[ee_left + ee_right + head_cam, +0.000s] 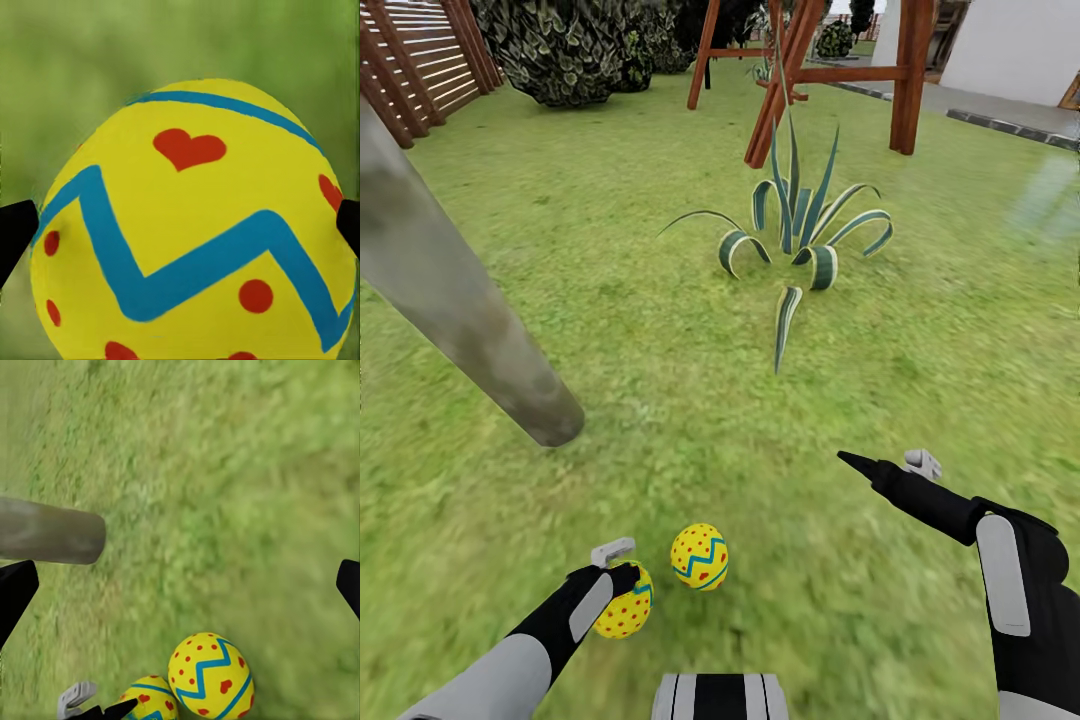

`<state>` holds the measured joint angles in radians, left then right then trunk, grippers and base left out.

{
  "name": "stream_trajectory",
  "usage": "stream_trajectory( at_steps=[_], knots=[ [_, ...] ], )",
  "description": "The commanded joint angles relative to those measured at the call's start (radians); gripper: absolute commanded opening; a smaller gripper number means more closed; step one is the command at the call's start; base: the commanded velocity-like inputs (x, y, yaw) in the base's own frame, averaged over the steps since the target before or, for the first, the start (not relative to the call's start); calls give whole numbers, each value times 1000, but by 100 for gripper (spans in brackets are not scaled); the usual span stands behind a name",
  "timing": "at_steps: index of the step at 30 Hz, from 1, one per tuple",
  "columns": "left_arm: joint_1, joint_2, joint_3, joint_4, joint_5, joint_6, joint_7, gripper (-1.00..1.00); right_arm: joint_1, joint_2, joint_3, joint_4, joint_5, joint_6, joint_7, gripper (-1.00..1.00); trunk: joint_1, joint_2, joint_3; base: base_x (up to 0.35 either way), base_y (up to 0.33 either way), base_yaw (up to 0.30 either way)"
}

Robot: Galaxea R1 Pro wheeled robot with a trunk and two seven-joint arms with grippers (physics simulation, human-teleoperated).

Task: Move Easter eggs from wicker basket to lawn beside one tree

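Eggs beside the tree trunk on the lawn

The left claw (622, 577) was open around one Easter egg (625, 603); a second egg (699, 557) lay at its 2 o'clock, near the tree (460, 320). The right claw (880, 465) hung released over the lawn (660, 330).

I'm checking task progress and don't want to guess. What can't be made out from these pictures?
- Easter egg at the left gripper: in the head view the left gripper covers part of it; the left wrist view cuts off its lower end, so contact with the lawn is unclear.
- Tree: the head view's edge cuts off the trunk's upper part.
- Right gripper: only the finger edges show at the right wrist view's sides.
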<state>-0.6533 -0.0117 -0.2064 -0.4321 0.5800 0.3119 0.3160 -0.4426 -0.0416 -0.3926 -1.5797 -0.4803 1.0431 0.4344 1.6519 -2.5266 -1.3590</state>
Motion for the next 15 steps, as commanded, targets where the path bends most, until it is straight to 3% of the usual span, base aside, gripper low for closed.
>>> stream_trajectory(
  at_steps=[1,15],
  knots=[
    [0,1,-8,-2,11,3,9,100,-1,0,-2,0,9,4,10,100,-1,0,3,0,0,0],
    [0,1,-8,-2,11,3,11,100,-1,0,-2,0,9,4,10,100,-7,3,57,0,0,0]
  ],
)
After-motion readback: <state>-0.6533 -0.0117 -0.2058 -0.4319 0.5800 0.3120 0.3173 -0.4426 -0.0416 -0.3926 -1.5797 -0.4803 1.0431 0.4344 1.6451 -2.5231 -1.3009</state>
